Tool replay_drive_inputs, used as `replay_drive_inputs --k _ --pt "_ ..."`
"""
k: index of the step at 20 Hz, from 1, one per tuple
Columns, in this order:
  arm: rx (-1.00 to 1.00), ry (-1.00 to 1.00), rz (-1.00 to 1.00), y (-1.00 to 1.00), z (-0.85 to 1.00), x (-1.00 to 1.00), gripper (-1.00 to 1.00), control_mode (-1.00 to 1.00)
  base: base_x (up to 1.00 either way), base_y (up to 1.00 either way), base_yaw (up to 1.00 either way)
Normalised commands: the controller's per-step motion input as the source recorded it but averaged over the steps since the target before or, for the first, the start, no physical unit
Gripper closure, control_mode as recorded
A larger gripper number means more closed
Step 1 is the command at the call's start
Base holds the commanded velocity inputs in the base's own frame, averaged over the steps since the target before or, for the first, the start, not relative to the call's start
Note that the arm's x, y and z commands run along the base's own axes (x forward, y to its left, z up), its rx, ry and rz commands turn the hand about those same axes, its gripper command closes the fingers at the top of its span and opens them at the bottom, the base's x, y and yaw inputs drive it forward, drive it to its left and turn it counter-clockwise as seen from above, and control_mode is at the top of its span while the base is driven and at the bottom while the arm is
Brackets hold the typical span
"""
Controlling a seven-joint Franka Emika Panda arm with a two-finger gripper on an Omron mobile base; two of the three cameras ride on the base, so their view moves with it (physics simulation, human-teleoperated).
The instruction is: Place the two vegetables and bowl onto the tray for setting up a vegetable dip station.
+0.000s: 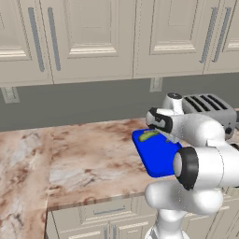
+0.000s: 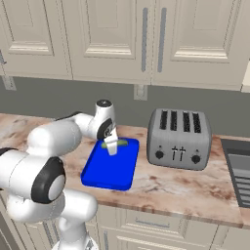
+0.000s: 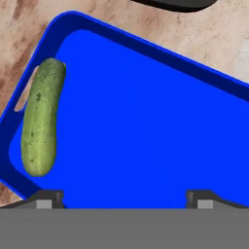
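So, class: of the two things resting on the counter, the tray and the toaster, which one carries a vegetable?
The blue tray: a green cucumber lies along one short end. The grey toaster beside it carries none.

The tray (image 2: 110, 171) is lying on the tabletop (image 2: 185, 190) just left of the toaster (image 2: 179, 138), with wall cabinets (image 2: 146, 39) hanging above. A cucumber (image 3: 41, 124) is lying in the tray along its back edge, and the pincer (image 2: 112, 149) is hovering over the tray, just beside it.
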Motion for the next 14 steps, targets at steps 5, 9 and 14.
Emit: replay_drive_inputs --k 5,9,14 --pt "-0.01 0.0 0.06 0.0 0.27 -0.59 -1.0 -1.0 0.0 0.0 0.0" --pt "-0.01 0.0 0.06 0.0 0.34 -0.65 -1.0 -1.0 0.0 0.0 0.0" --pt "-0.02 0.0 0.03 0.0 0.33 -0.68 -1.0 -1.0 0.0 0.0 0.0"
